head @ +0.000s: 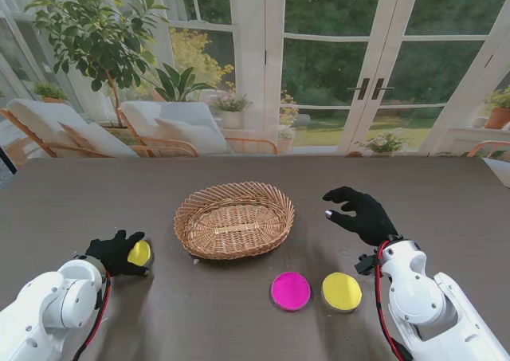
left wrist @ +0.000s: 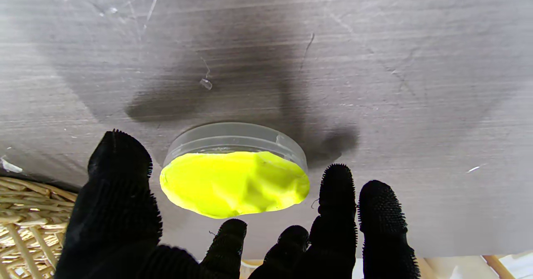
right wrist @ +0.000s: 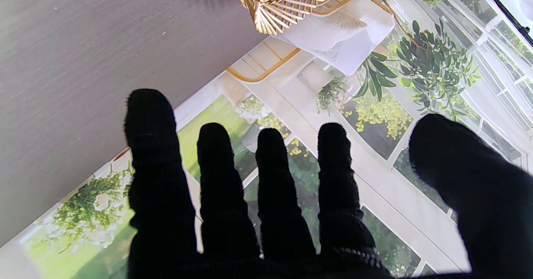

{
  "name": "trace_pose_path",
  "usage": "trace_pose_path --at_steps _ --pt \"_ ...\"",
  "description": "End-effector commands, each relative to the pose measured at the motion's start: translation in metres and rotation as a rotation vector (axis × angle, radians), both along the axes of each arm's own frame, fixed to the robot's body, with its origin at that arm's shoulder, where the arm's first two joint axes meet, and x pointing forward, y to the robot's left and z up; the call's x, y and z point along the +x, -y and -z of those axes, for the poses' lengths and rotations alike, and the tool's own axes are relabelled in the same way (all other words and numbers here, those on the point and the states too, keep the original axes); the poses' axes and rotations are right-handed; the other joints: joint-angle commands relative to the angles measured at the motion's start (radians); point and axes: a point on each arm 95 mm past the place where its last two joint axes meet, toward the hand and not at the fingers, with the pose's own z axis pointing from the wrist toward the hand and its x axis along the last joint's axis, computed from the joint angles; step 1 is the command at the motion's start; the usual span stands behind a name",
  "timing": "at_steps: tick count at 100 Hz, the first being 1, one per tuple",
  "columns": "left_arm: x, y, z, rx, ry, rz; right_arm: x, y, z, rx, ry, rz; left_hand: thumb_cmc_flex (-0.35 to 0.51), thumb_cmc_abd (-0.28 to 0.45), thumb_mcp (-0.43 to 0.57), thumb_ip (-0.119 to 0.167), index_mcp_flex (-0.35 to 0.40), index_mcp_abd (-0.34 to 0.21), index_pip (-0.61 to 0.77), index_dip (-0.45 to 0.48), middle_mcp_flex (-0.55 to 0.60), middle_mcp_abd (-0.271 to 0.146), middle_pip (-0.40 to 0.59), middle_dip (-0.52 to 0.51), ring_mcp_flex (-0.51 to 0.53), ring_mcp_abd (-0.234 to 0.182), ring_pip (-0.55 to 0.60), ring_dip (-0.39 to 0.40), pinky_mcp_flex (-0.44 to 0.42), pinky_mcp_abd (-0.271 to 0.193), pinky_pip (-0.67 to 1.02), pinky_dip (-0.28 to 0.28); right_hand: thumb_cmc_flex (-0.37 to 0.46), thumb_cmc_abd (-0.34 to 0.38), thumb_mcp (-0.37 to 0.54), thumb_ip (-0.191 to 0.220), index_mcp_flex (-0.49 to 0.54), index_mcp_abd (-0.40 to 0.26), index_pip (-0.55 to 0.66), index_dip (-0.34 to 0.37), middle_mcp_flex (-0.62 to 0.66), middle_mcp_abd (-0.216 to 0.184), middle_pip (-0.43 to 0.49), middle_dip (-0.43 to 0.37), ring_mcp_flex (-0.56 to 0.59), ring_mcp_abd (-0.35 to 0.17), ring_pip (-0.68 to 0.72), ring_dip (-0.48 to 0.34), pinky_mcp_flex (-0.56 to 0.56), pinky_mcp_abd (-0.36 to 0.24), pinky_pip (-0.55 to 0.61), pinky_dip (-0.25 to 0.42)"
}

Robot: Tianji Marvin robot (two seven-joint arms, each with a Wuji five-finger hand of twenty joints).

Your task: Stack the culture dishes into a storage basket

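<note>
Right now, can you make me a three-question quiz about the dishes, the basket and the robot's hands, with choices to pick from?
1. Where is the wicker basket?
A. In the middle of the table
B. At the table's far right corner
C. On a chair

2. How many coloured culture dishes are in view?
A. One
B. Three
C. Five

3. What is the right hand doing?
A. Holding a pink dish
B. Resting inside the basket
C. Open, holding nothing

Answers:
1. A: the basket sits mid-table, between the two arms.
2. B: a yellow dish at the left hand, plus a magenta dish and another yellow dish nearer to me than the basket.
3. C: its fingers are spread apart with nothing between them, as the right wrist view shows.
</note>
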Motion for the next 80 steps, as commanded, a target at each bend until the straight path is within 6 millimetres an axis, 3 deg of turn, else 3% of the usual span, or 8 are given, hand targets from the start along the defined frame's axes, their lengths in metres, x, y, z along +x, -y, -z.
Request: trace_pose_path --at_steps 1,36,51,80 --pt "-0.002 -0.001 0.004 0.005 -0.03 -0.003 -0.002 -0.003 0.004 0.0 -0.017 -0.014 0.035 -0.036 0.021 0.029 -0.029 -0.021 -0.012 0.006 0.011 0.0 0.005 0.019 0.025 0.017 0.039 0.024 0.011 0.018 0.057 0.032 0.006 -0.009 -0.029 0.018 0.008 -0.008 -0.015 -0.003 0.005 0.012 -0.017 -0.016 -0.005 0.003 0.007 0.007 -0.449 0.009 -0.028 0.03" --pt "0.0 0.003 0.008 0.019 -0.047 -0.002 -0.001 -0.003 0.005 0.001 -0.021 -0.014 0.082 -0.092 0.117 0.025 0.022 -0.052 0.003 0.015 0.153 0.021 0.05 0.123 0.118 -0.037 0.265 0.149 0.105 -0.017 0.238 0.066 0.007 -0.011 -0.029 0.018 0.007 -0.009 -0.013 -0.002 0.004 0.011 -0.017 -0.016 -0.004 0.003 0.008 0.007 -0.449 0.01 -0.031 0.032" --pt "0.001 0.004 0.01 0.026 -0.045 0.0 -0.001 -0.003 0.005 0.003 -0.022 -0.014 0.046 -0.146 0.288 0.005 0.067 -0.063 0.024 0.028 0.244 0.021 0.072 0.175 0.188 -0.076 0.367 0.18 0.18 -0.026 0.31 0.047 0.008 -0.011 -0.029 0.017 0.006 -0.01 -0.013 -0.002 0.004 0.012 -0.017 -0.016 -0.004 0.004 0.007 0.007 -0.449 0.011 -0.032 0.033" --pt "0.003 0.006 0.014 0.031 -0.035 0.007 -0.001 -0.002 0.006 0.007 -0.024 -0.014 0.071 -0.209 0.463 -0.007 0.193 -0.104 0.094 0.086 0.399 0.003 0.123 0.232 0.329 -0.143 0.491 0.19 0.31 -0.043 0.395 0.029 0.008 -0.011 -0.028 0.018 0.007 -0.005 -0.013 -0.002 0.004 0.014 -0.017 -0.016 -0.004 0.004 0.007 0.008 -0.448 0.011 -0.033 0.035"
